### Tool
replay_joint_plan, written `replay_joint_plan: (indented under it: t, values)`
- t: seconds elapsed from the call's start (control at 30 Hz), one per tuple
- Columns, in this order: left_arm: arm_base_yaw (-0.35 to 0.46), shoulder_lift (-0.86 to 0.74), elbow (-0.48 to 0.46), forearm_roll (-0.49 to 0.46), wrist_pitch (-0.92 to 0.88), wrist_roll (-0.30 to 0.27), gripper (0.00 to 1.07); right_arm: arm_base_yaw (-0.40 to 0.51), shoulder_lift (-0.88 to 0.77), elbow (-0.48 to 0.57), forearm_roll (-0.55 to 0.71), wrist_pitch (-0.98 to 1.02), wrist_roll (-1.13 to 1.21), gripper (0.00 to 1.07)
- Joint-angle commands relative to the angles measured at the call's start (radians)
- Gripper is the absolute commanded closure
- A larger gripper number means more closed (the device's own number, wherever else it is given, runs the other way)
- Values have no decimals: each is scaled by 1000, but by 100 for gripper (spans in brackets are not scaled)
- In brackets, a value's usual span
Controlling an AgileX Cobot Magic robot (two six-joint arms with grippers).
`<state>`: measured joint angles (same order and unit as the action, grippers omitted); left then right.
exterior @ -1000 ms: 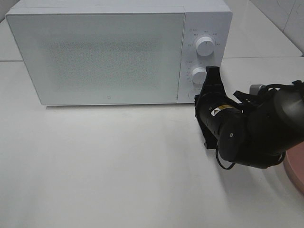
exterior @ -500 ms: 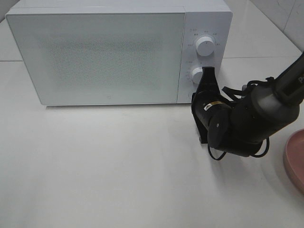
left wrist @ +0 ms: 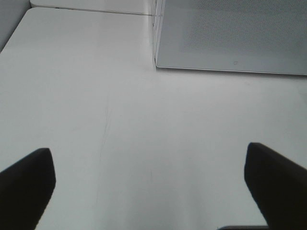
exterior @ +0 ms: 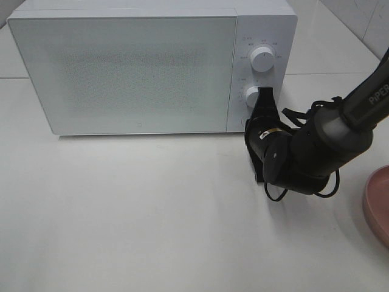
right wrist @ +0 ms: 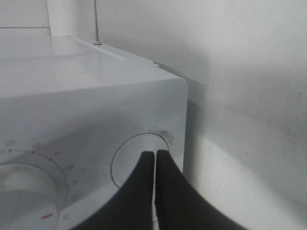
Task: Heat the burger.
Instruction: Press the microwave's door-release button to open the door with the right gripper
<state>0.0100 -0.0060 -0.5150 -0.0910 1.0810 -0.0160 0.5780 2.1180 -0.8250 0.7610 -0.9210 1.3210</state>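
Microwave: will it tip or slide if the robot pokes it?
Probably won't tip: the microwave is a wide, low box flat on the table. It looks heavy, so the shut right gripper at its round button likely won't budge it. The smooth table might allow a small slide.

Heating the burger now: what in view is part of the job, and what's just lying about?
Job: microwave, closed; its round button; right gripper, shut, tips at that button.
Lying about: pink plate; left gripper, open above the table. Burger not in view.
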Motion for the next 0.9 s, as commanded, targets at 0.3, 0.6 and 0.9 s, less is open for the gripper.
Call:
replay_joint_plan:
  t: [0.3,0.6,0.9]
  values:
    - [-6,-20,0,-7,-12,0,7,-2,2,-15,-24,-27,4,107]
    - [-6,-20,0,-7,-12,0,7,-2,37,-44,-23,-65,17,107]
    - [-6,-20,0,-7,-12,0,7,-2,37,-61,9,-105,-17,107]
